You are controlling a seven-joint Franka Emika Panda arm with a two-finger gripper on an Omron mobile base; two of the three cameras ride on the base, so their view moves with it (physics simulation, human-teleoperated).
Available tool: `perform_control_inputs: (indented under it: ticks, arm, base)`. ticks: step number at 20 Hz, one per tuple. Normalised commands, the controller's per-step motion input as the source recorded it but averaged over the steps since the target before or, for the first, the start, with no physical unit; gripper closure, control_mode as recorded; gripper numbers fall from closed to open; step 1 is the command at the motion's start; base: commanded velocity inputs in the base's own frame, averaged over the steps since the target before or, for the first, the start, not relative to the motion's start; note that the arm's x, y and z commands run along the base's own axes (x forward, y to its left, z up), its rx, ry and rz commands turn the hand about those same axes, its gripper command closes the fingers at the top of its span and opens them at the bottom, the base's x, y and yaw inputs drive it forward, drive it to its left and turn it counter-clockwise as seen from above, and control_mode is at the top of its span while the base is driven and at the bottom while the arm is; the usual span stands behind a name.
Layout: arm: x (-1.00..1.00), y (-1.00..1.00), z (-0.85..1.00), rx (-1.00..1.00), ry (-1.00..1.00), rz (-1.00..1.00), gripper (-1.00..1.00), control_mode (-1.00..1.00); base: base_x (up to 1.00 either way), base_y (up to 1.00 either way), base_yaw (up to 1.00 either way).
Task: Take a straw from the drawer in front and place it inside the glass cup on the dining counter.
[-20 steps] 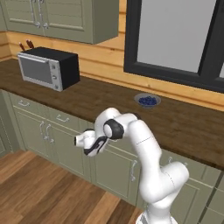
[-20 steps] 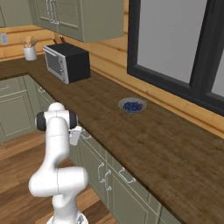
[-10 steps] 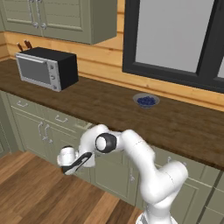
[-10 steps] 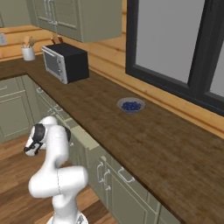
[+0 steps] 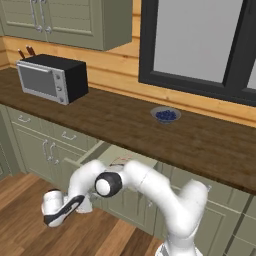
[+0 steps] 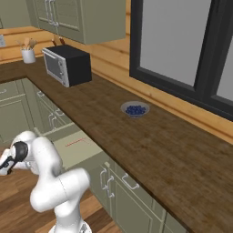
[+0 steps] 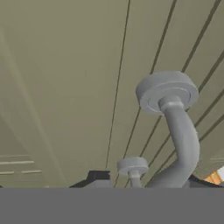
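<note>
Left base view: drawer [image 5: 102, 155] stands pulled out from under the dark wood tabletop [image 5: 150, 130], its pale inside showing. A thin reddish straw [image 5: 118, 164] lies inside it, near the arm's elbow. The arm folds down and to the left; the claw [image 5: 50, 218] is at the handle of the pulled-out drawer, in front of the cabinet doors and well clear of the straw. Microwave [image 5: 52, 77] sits at the far left of the tabletop, a small bowl of blueberries [image 5: 165, 115] farther right, under the window [image 5: 200, 40].

Right base view: open drawer, straw [image 6: 75, 143] lying flat on its pale floor. Wrist [image 6: 3, 166] at the left edge, low, partly cut off; claw at the drawer's front, mostly hidden by the arm.

Hand view: very close on a sage-green panel with a curved silver handle [image 7: 175, 131]. Cannot tell whether the claw's jaws are apart or together.
</note>
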Motion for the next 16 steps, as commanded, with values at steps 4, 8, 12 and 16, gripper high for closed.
perform_control_inputs:
  ticks: [4, 8, 12, 16]
  arm:
    - [-1.0, -0.13, 0.02, 0.51, 0.0, 0.04, 1.0, -1.0]
    - [-1.0, -0.19, 0.53, 0.51, -0.05, 0.06, -1.0, -1.0]
    - [-1.0, -0.43, 1.0, 0.43, -0.4, 0.04, -1.0, -1.0]
    - [-1.0, -0.56, 1.0, 0.36, -0.54, 0.06, -1.0, -1.0]
  base:
    - [0.0, 0.0, 0.0]
    - [0.0, 0.0, 0.0]
    - [0.0, 0.0, 0.0]
    - [0.0, 0.0, 0.0]
